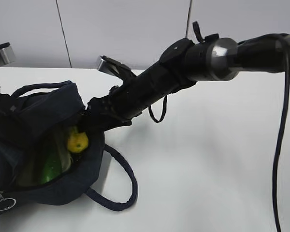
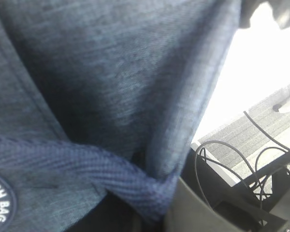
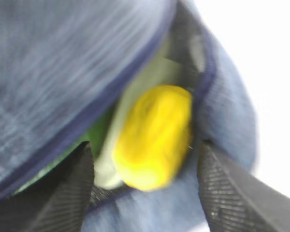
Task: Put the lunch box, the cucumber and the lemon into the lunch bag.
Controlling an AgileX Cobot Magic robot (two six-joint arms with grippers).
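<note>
Reaching into the lunch bag (image 1: pixel 48 108), the right claw (image 3: pixel 147 193) stands wide around the lemon (image 3: pixel 154 135); left claw clamped shut, unseen.

The lunch bag (image 1: pixel 38 145) hides most of the cucumber (image 1: pixel 50 166); the lemon (image 3: pixel 154 135) is blurred.

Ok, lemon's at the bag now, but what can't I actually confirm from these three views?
- Lunch box: not identifiable; exterior view shows pale and green shapes inside the lunch bag.
- Cucumber: mostly hidden by the bag's rim.
- Left pincer: fabric fills much of the left wrist view.
- Lemon: blurred between the right pincer fingers; contact unclear.
- Bag's left side: cut off, exterior view.
</note>
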